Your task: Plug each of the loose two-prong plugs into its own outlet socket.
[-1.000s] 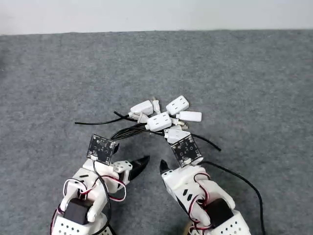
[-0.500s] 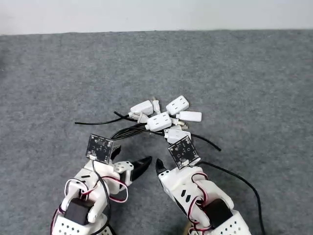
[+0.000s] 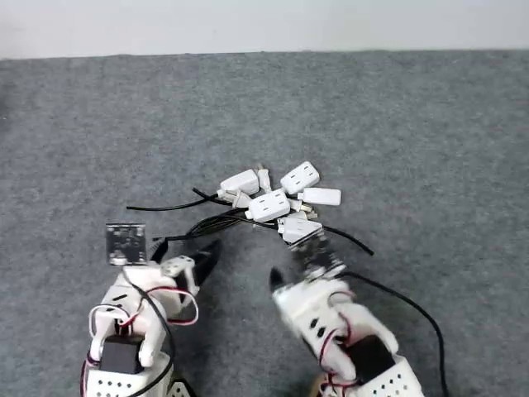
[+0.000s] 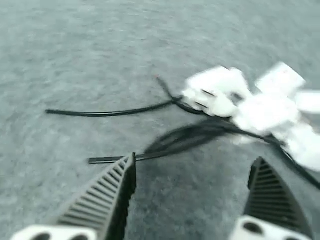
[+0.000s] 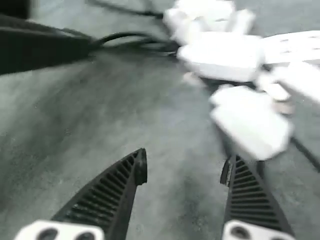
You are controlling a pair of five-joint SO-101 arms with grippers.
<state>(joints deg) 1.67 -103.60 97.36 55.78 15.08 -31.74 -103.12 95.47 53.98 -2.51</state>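
Several white plugs and outlet blocks (image 3: 271, 201) lie tangled with black cords (image 3: 216, 222) at the middle of the grey mat. My left gripper (image 3: 186, 248) stands open just in front and to the left of the pile, over the cords, holding nothing. In the left wrist view its open gripper (image 4: 196, 161) points at the cord bundle (image 4: 200, 135), with white blocks (image 4: 215, 92) beyond. My right gripper (image 3: 293, 273) is open and empty, close in front of the nearest white piece (image 3: 299, 228). The right wrist view has its gripper (image 5: 187, 157) short of a white piece (image 5: 252, 125) and a larger block (image 5: 225, 52).
A thin black cord (image 3: 161, 207) trails left from the pile, and another (image 3: 413, 310) curves past the right arm toward the mat's front edge. Grey mat (image 3: 413, 124) stretches open behind and beside the pile. A pale wall strip runs along the back.
My left arm has swung to the left and forward, and its fingers are still spread as wide. The right gripper has stayed in place. The plugs have not moved.
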